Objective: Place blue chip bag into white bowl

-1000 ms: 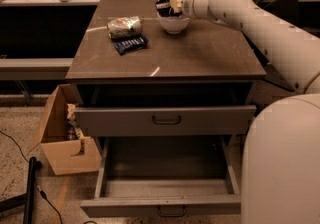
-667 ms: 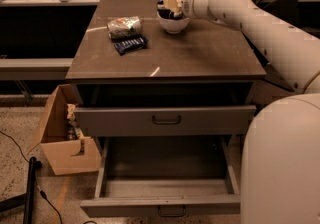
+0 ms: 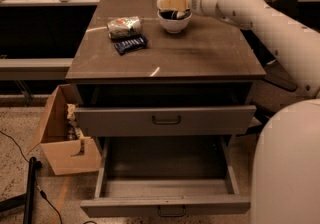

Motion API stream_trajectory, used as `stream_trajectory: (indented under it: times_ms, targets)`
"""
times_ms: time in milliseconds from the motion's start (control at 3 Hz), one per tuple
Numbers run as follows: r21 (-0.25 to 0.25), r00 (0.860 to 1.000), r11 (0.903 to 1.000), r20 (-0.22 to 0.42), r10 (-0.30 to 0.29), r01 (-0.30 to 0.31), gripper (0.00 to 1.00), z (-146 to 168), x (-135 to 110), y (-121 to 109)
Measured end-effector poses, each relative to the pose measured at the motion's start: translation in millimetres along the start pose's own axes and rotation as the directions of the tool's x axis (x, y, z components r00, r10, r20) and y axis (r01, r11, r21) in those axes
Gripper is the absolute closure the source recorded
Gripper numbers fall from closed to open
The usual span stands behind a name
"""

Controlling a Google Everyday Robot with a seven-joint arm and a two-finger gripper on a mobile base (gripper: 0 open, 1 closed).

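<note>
The white bowl (image 3: 175,25) stands at the back middle of the brown cabinet top (image 3: 200,53). The blue chip bag (image 3: 173,15) shows as a dark crumpled mass inside the bowl, just above its rim. My gripper (image 3: 170,3) hangs right over the bowl, its open fingers around the bag, with the white arm reaching in from the right. I cannot tell whether it still touches the bag.
A pale rolled bag (image 3: 124,26) and a small flat dark blue packet (image 3: 130,44) lie left of the bowl. Below the top is a closed drawer (image 3: 165,119), and the bottom drawer (image 3: 167,188) is pulled out. A cardboard box (image 3: 60,140) stands on the floor at left.
The dark bag, earlier held at the gripper's tip beside the bowl's rim, now lies down in the bowl. The gripper sits slightly higher around it.
</note>
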State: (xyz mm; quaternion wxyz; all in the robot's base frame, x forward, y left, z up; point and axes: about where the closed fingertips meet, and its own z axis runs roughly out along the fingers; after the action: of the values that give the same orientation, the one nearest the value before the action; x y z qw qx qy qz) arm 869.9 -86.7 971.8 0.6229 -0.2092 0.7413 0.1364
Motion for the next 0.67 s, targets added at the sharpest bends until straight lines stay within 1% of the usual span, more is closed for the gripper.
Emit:
stream_trajectory:
  times_ms: [333,667]
  targets:
    - [0.082,0.999,0.9959,0.019,0.037,-0.038,0.00,-56.9,-11.4,-58.9]
    - [0.167,0.998,0.9835,0.010,0.068,-0.069,0.00,-103.3,-10.4,-111.8]
